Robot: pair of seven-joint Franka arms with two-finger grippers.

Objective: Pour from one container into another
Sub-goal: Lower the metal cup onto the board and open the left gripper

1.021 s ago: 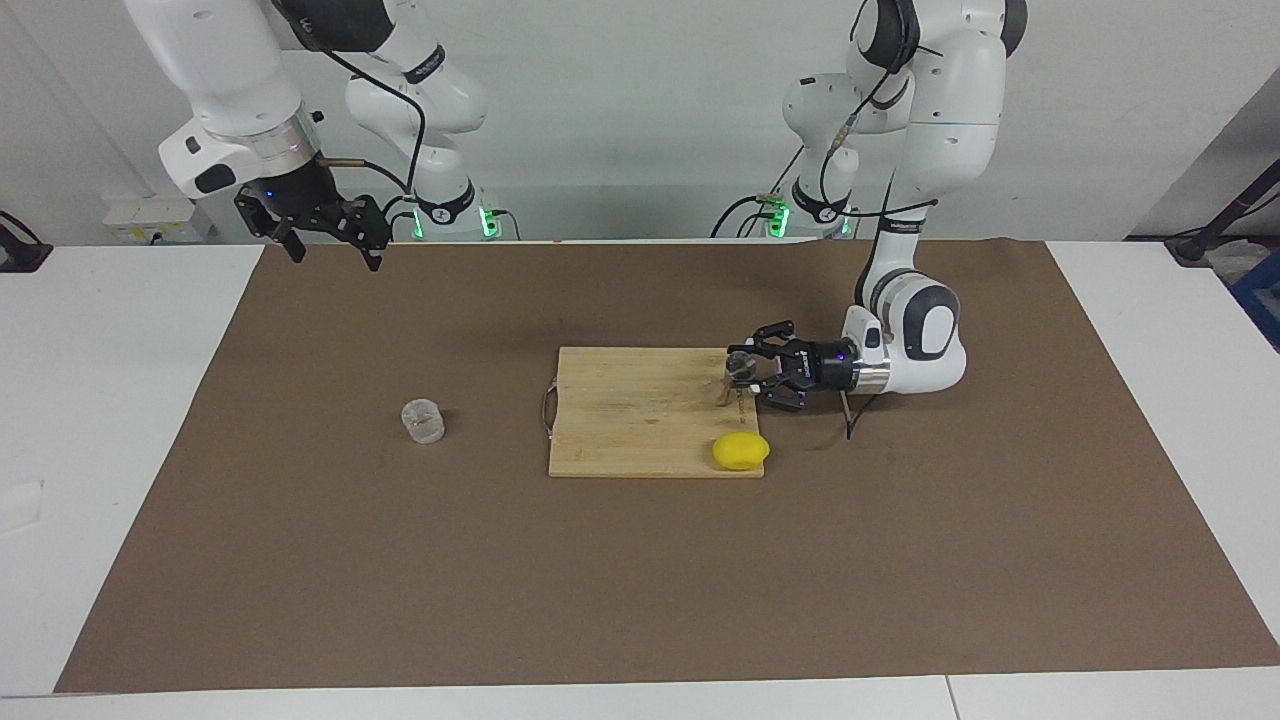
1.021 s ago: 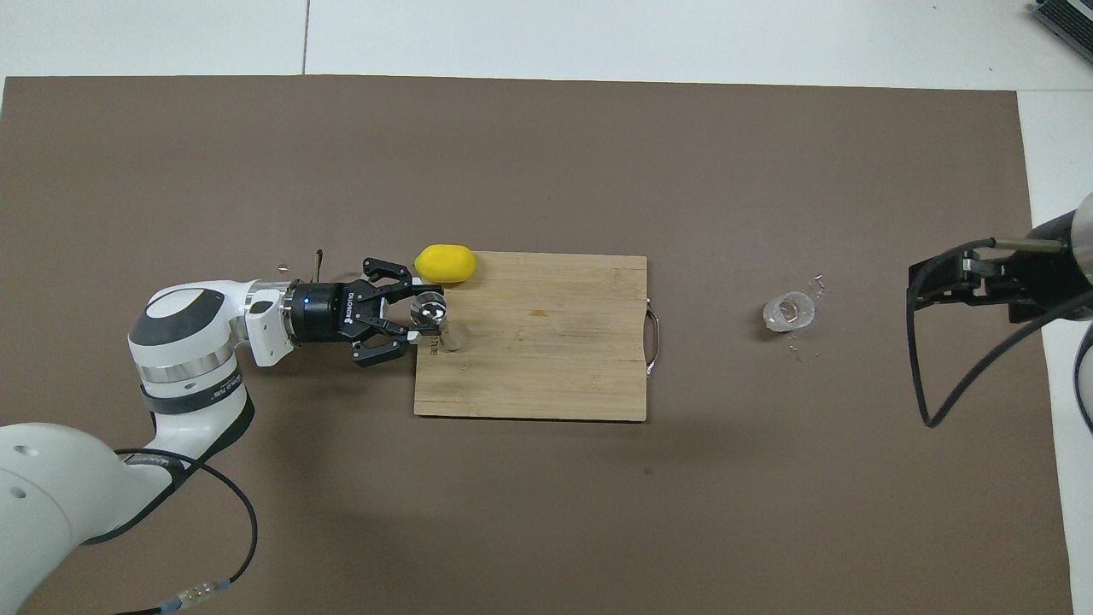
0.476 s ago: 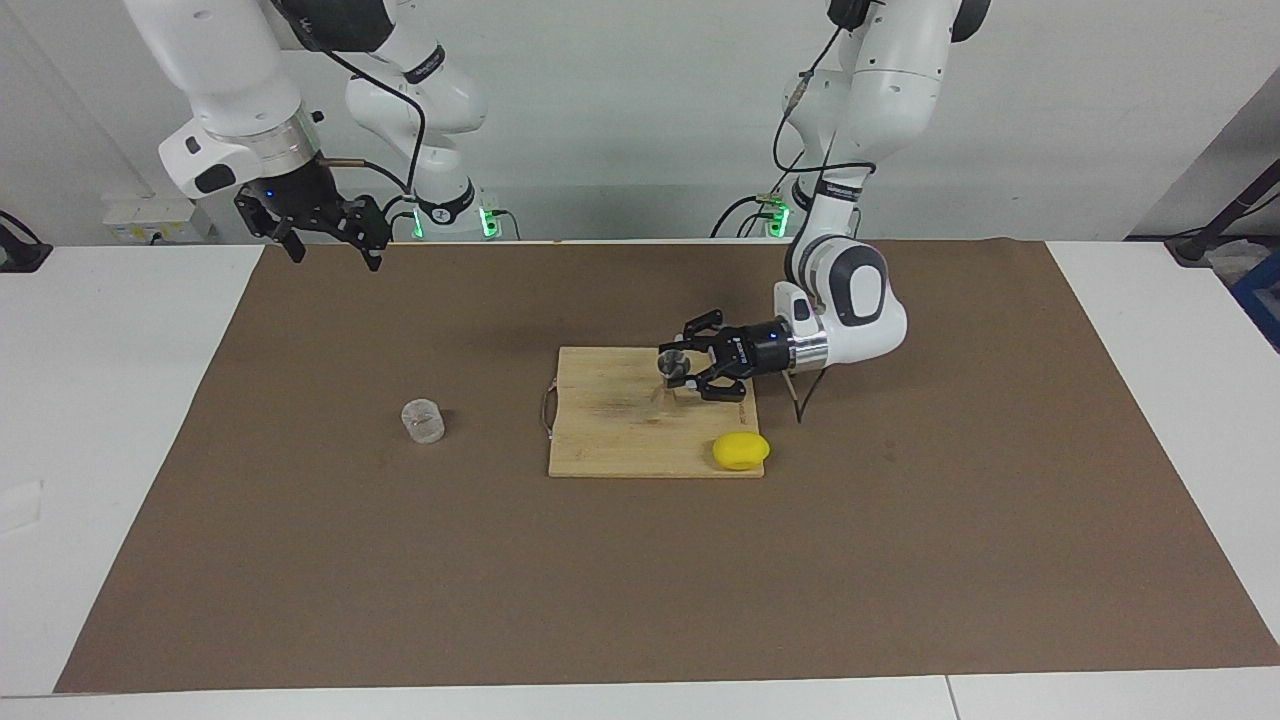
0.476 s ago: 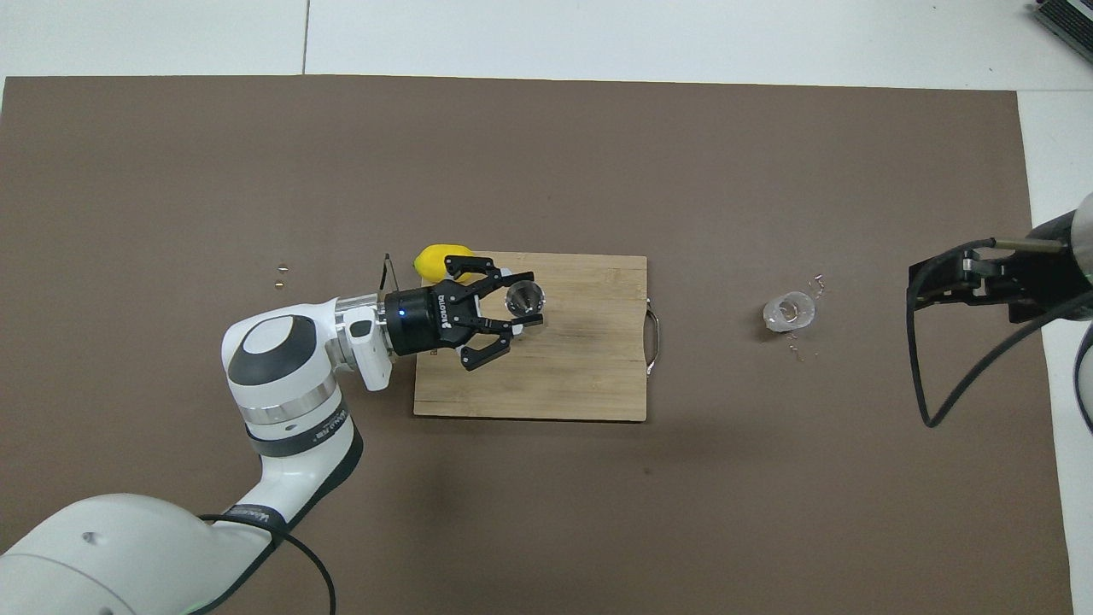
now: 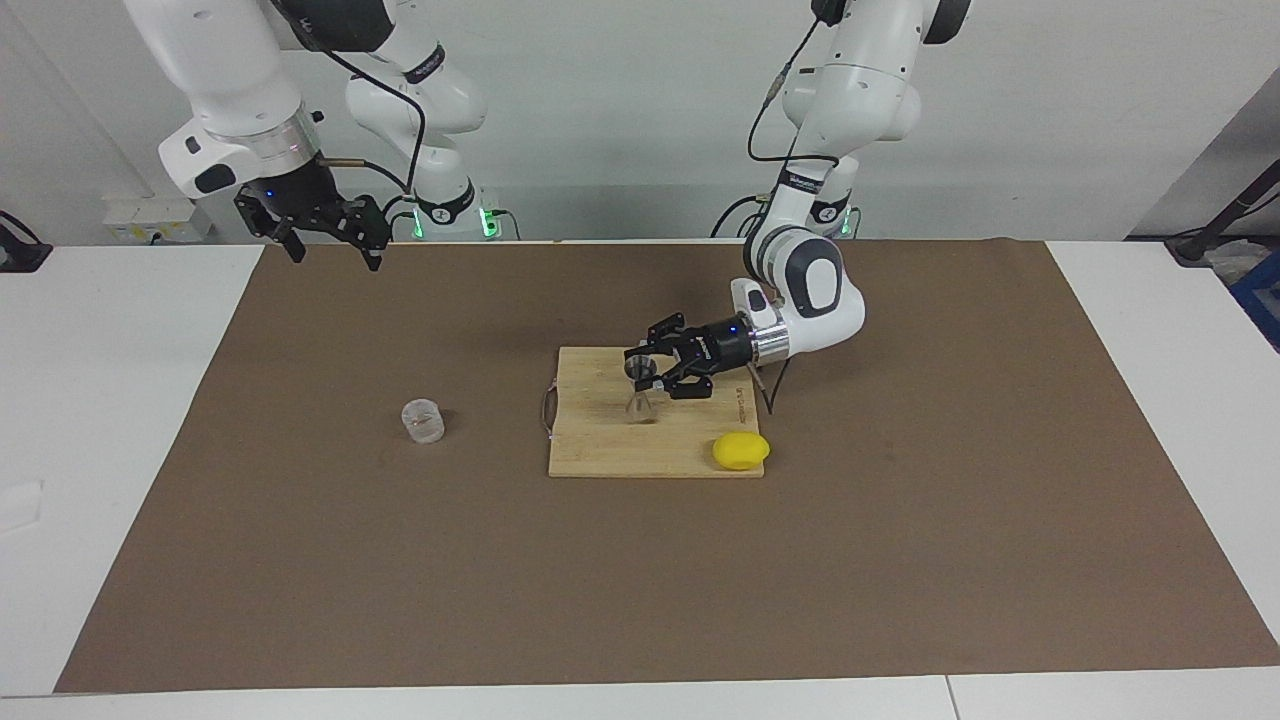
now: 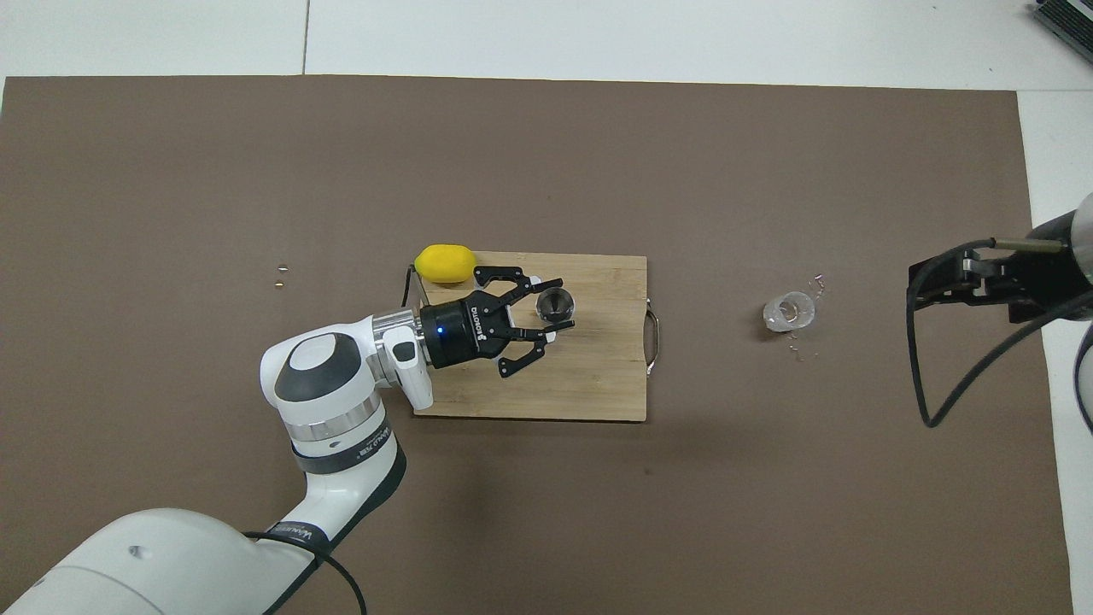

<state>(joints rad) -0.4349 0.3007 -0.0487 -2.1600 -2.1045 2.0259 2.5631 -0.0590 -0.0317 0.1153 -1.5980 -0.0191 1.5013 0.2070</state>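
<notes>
From across the table, the left gripper [image 5: 648, 372] reaches in sideways over the bamboo cutting board [image 5: 600, 440], its fingertips pinching the upper cone of the metal jigger [image 5: 640, 388]. The jigger stands upright, long axis vertical, over the middle of the board; I cannot tell whether its foot touches the wood or hangs just above it. The clear glass tumbler [image 5: 423, 420] stands on the brown mat [image 5: 900, 560], well apart from the board toward the right arm's end of the table. The right gripper [image 5: 330, 235] waits up in the air over the mat's end on the right arm's side, fingers spread and empty. I judge that the next move turns on this: the glass lies away from the board on the right arm's side, so that arm is the nearer one to fetch it, while the left steadies the jigger. A yellow lemon [image 5: 741, 450] sits at the board's corner farther from the robots, at the left arm's end.

From overhead, the left gripper [image 6: 546, 309] shows its links splayed and its tips closed on the jigger [image 6: 555, 303], whose round mouth opens upward. The board [image 6: 598, 384] shows straight grain and a wire handle at the end nearest the tumbler [image 6: 788, 311], thin-walled and see-through. The smooth lemon [image 6: 443, 263] touches the board's corner. Only the right gripper's [image 6: 931, 282] black body shows at the frame's edge.
</notes>
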